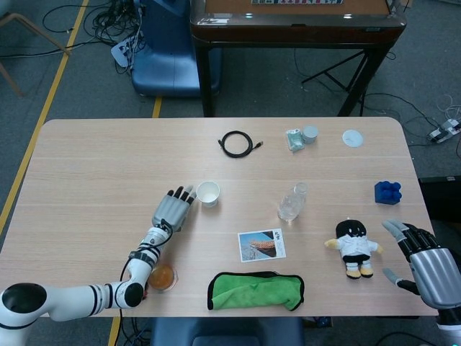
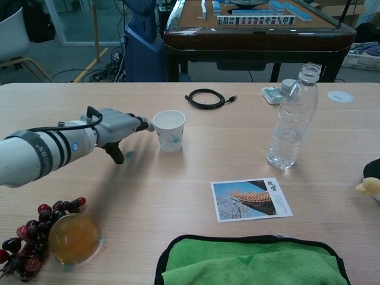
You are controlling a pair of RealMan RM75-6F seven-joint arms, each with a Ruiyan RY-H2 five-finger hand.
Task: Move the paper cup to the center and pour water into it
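White paper cup (image 2: pixel 169 130) stands upright on the table (image 1: pixel 94 155), touching the tips of my left hand (image 1: pixel 171 210); its fingers (image 2: pixel 142 124) lie straight and apart, holding nothing. To push well, I should press low on the wall, slowly, so it does not tip. The water bottle (image 2: pixel 290 117) waits well beyond the cup. My right hand (image 1: pixel 425 263) is spread open, its lower part cut off by the frame edge.
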